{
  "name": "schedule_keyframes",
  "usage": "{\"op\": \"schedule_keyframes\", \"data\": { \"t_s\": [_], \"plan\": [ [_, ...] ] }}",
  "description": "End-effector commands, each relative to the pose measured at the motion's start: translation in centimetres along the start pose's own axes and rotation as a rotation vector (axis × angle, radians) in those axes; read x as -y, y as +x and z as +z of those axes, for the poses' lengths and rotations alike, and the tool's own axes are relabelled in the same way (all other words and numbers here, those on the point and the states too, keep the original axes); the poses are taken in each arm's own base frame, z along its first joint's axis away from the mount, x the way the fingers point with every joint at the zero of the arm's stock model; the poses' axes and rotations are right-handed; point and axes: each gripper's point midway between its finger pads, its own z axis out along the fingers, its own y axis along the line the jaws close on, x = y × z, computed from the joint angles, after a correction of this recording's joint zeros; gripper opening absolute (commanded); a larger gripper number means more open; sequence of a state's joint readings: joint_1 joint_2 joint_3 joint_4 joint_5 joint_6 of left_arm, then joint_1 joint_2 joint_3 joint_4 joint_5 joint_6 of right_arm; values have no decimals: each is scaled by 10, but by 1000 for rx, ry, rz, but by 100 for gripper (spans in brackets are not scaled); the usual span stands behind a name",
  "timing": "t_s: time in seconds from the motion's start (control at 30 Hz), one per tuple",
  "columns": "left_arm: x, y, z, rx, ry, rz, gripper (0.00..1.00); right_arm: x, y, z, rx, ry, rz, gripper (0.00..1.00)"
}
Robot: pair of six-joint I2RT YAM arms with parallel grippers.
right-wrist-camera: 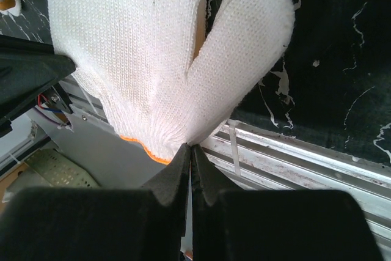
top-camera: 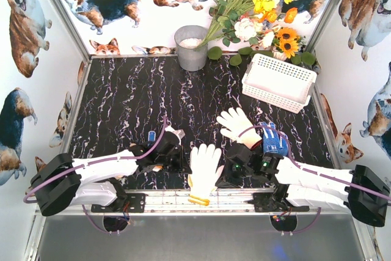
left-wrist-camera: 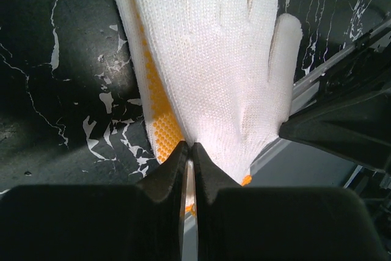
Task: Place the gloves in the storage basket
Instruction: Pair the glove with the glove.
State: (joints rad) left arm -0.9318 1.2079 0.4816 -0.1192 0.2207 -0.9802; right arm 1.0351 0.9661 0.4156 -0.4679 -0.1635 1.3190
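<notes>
at near edge of black marbled tabletop (top-camera: 122, 102), between arm bases: white knit glove with orange hem (top-camera: 204, 168) lying flat, cuff over metal rail (top-camera: 159, 195). left gripper (left-wrist-camera: 189, 146) and right gripper (right-wrist-camera: 190, 147) both pressed together, tips touching glove's edge; we are not seeing whether fabric is nipped. we are judging it light, limp, grippy, draping once lifted, so favouring cuff or bunched palm. white slotted plastic basket (top-camera: 269, 96) sitting far right, well apart.

Top view looks down over the whole desk (top-camera: 122, 108); both wrist views look closely at one white glove (top-camera: 204, 164), from opposite sides.
</notes>
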Motion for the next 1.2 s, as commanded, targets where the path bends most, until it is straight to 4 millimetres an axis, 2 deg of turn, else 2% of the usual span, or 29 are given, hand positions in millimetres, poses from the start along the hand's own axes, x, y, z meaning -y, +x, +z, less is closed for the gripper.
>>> {"op": "schedule_keyframes", "data": {
  "t_s": [0.0, 0.27, 0.5, 0.77, 1.0, 1.17],
  "plan": [
    [1, -1, -4, -1, -6, -1, 0, -19, -1, -10, 12, -52, 1, 0],
    [-4, 7, -7, -30, -8, -12, 0, -16, 4, -8, -13, -46, 0, 0],
    [-11, 18, 0, -79, -17, -13, 0, -15, 9, 1, -46, -34, -7, 0],
    [-27, 24, 3, -106, -80, 8, 0, -10, 10, 9, -63, 12, -23, 0],
    [-41, 28, 8, -126, -126, 25, 0, -9, 7, 14, -49, 27, -28, 0],
    [-52, 23, 11, -103, -182, 51, 0, -2, -9, 21, 11, 80, -33, 0]
  ]
}}
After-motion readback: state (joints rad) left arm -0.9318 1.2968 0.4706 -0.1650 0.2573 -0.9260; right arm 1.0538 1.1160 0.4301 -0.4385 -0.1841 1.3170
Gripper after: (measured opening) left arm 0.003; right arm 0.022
